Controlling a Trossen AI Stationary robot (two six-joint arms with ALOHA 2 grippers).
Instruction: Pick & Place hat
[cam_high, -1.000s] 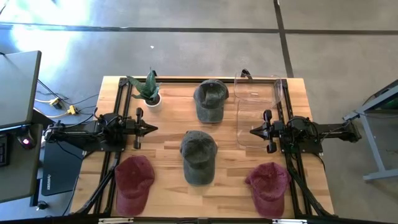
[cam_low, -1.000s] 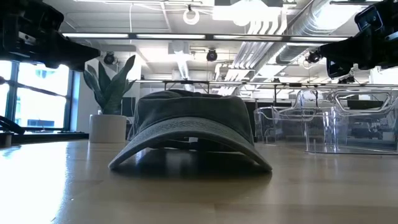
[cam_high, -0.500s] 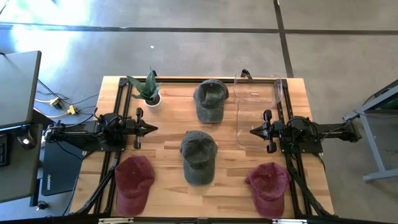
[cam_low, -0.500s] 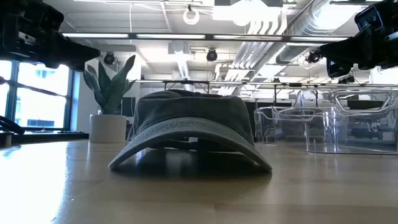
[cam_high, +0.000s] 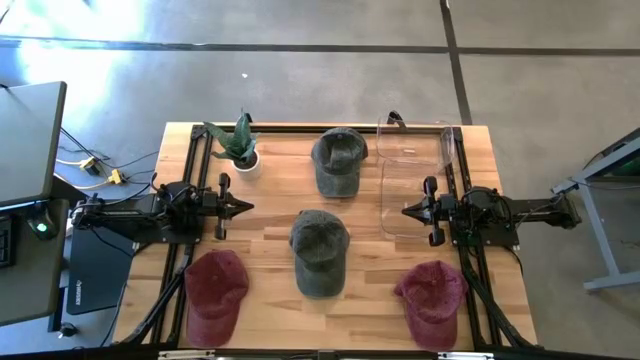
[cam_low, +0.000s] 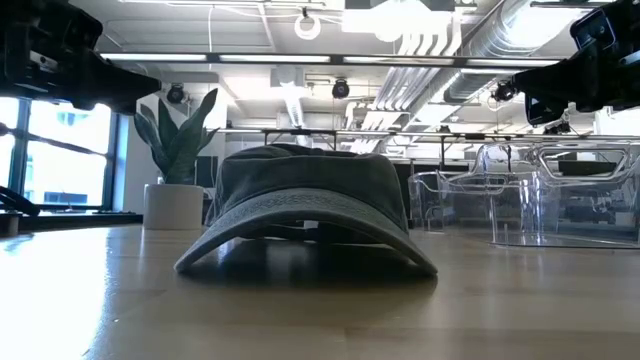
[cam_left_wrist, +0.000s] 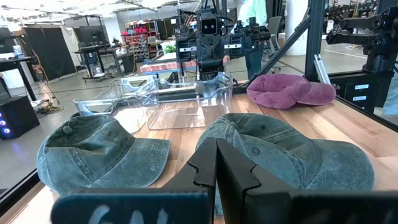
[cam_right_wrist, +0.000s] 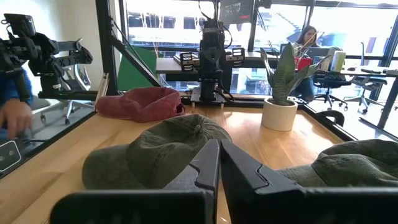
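Four hats lie crown up on the wooden table (cam_high: 270, 215). One green hat (cam_high: 319, 250) sits in the middle, its brim toward the near edge (cam_low: 310, 215). A second green hat (cam_high: 338, 160) lies at the far side. Two maroon hats lie near the front, one left (cam_high: 215, 293) and one right (cam_high: 434, 298). My left gripper (cam_high: 248, 207) hovers shut at the left, pointing level toward the middle hat (cam_left_wrist: 280, 149). My right gripper (cam_high: 406, 210) hovers shut at the right, facing it (cam_right_wrist: 155, 149). Neither touches anything.
A clear plastic container (cam_high: 415, 175) stands at the far right, just beyond my right gripper. A potted plant (cam_high: 238, 145) stands at the far left. Black frame rails (cam_high: 195, 170) run along both table sides. People and office furniture show beyond the table.
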